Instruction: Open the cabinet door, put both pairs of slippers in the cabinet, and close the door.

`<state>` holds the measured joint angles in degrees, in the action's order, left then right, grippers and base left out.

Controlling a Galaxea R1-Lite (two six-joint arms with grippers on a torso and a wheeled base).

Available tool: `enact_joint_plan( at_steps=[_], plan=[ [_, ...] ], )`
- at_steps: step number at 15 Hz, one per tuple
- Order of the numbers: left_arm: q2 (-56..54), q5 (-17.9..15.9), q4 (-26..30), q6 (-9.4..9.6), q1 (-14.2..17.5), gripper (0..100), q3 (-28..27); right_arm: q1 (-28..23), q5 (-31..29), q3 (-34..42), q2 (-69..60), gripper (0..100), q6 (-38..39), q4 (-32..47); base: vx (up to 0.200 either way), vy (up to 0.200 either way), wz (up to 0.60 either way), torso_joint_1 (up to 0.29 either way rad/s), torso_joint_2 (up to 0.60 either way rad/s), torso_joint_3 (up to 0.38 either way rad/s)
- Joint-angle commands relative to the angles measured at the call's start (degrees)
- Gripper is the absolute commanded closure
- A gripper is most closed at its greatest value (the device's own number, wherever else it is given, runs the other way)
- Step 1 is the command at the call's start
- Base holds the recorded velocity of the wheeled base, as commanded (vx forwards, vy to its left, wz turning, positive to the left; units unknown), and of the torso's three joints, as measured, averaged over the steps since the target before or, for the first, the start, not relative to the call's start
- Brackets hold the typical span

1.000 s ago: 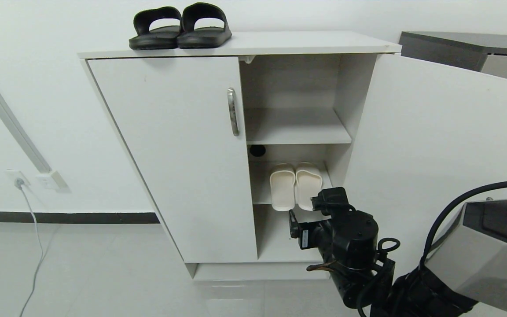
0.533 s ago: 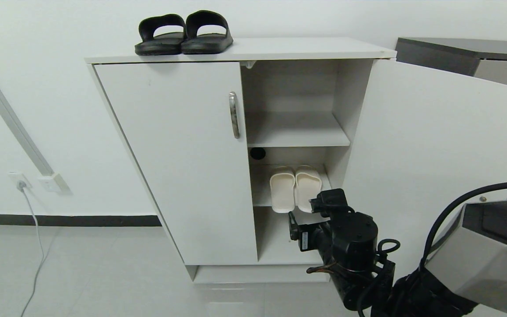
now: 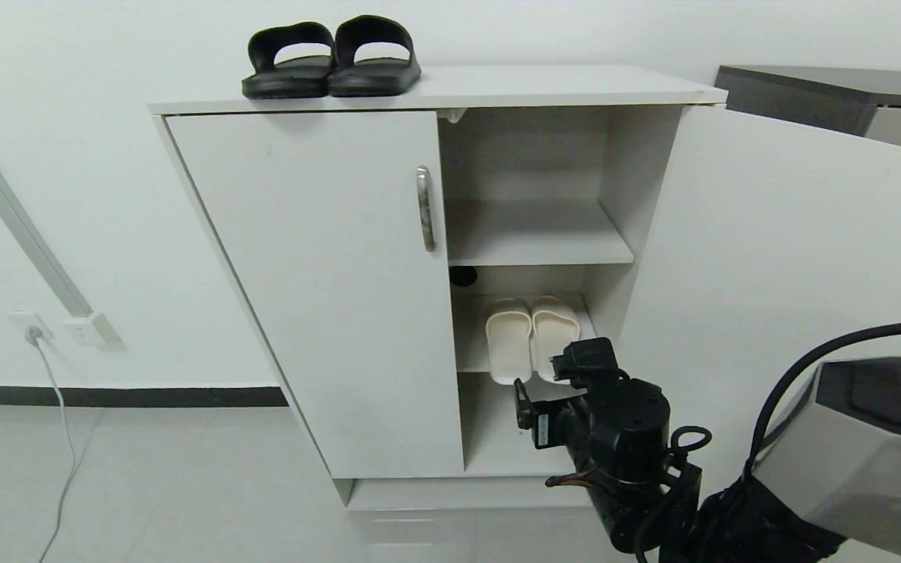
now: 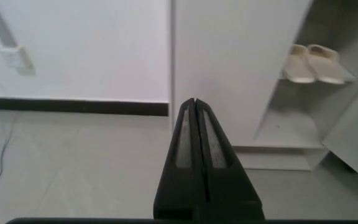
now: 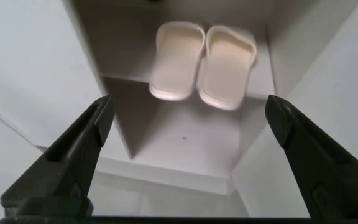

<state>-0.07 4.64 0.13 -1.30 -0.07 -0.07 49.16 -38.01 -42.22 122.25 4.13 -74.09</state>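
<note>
only the view shifts over the last second, things hold: white slippers [image 3: 533, 338] sit on the middle shelf [image 3: 469, 348] at frame centre, right gripper [image 3: 540, 375] spread wide just before them, left gripper [image 4: 194, 109] pinched empty, black slippers [image 3: 331, 59] atop the cabinet [image 3: 560, 78] upper left, likely next.

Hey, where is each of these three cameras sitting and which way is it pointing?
Head view: on the robot's head, facing forward and down at the cabinet, black slippers on top; right arm shows at lower right.
Left wrist view: on the left wrist, looking past the shut left gripper at floor and cabinet.
Right wrist view: on the right wrist, looking through the open right gripper into the cabinet.
Shared: all three show the white slippers in the middle compartment.
</note>
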Motion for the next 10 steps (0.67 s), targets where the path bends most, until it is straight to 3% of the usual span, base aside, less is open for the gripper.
enact_joint_plan(
  at_steps=[1,10],
  plan=[
    [0.1,-0.1,-0.1,-0.01,0.0,100,0.0,0.2,0.0,0.1,0.2,0,0.0,-0.2,0.000,0.200,0.00,0.012,0.00,0.002],
    [0.1,-0.1,0.0,-0.01,0.0,100,0.0,0.2,0.0,0.8,0.2,0,-0.1,-1.4,0.000,0.200,0.00,0.003,0.00,0.002]
  ],
)
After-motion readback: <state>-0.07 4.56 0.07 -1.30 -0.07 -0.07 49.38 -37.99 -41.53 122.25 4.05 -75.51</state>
